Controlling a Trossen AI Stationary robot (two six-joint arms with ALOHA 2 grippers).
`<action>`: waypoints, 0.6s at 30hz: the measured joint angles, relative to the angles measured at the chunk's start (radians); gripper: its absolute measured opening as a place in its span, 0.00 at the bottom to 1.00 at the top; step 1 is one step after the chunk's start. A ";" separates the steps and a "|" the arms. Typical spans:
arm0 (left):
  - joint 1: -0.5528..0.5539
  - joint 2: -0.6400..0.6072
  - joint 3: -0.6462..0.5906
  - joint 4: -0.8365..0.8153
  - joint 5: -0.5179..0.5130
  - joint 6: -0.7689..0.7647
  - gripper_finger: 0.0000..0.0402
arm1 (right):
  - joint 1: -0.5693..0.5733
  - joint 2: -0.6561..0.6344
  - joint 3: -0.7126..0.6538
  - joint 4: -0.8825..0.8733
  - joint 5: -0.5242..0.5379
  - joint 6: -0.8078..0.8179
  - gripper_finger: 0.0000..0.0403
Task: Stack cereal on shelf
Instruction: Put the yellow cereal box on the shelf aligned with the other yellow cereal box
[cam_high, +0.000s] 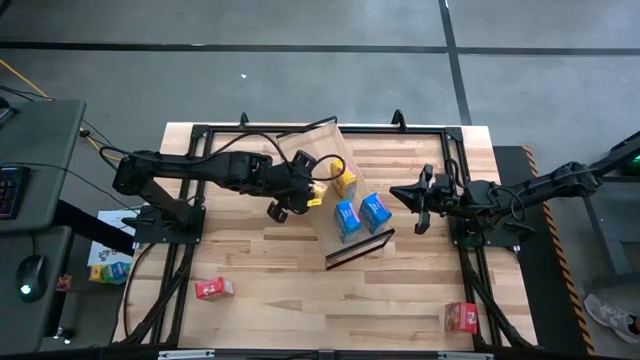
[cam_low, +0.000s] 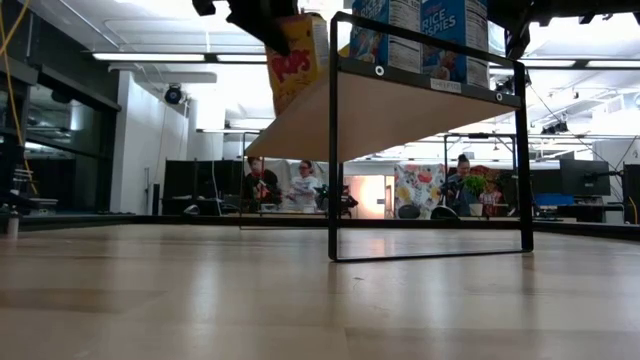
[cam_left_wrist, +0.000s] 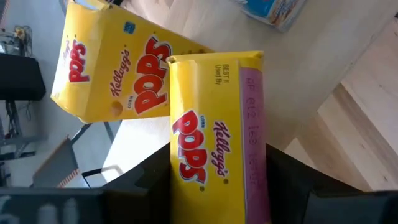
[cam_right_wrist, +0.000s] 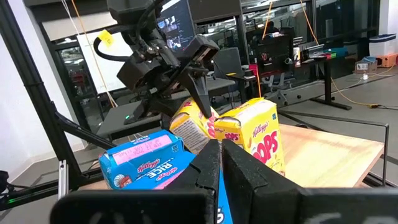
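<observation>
Your shelf (cam_high: 340, 175) stands mid-table, already carrying two blue Rice Krispies boxes (cam_high: 361, 214) and a yellow Corn Pops box (cam_high: 344, 181). Your left gripper (cam_high: 312, 192) sits at the shelf's left side with a second Pops box (cam_left_wrist: 214, 143) between its fingers; whether it's gripped or released, you can't tell. Your right gripper (cam_high: 403, 195) waits clenched beside the shelf. Two red boxes (cam_high: 213, 289) lie near the front edge.

Both arms (cam_high: 200, 168) were matte black, jointed, black cables looped alongside; left gripper (cam_high: 300, 195) carried angular dark fingers (cam_right_wrist: 199, 93).
</observation>
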 joint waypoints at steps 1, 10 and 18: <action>0.000 0.000 0.000 -0.001 0.002 -0.004 0.45 | 0.000 0.000 0.000 0.001 0.000 0.000 0.03; 0.000 -0.006 -0.001 -0.001 0.053 -0.027 0.45 | 0.000 0.000 0.000 0.000 0.000 0.016 0.03; 0.000 -0.063 -0.001 0.007 0.069 -0.056 0.45 | 0.000 0.000 0.000 0.000 0.000 0.016 0.03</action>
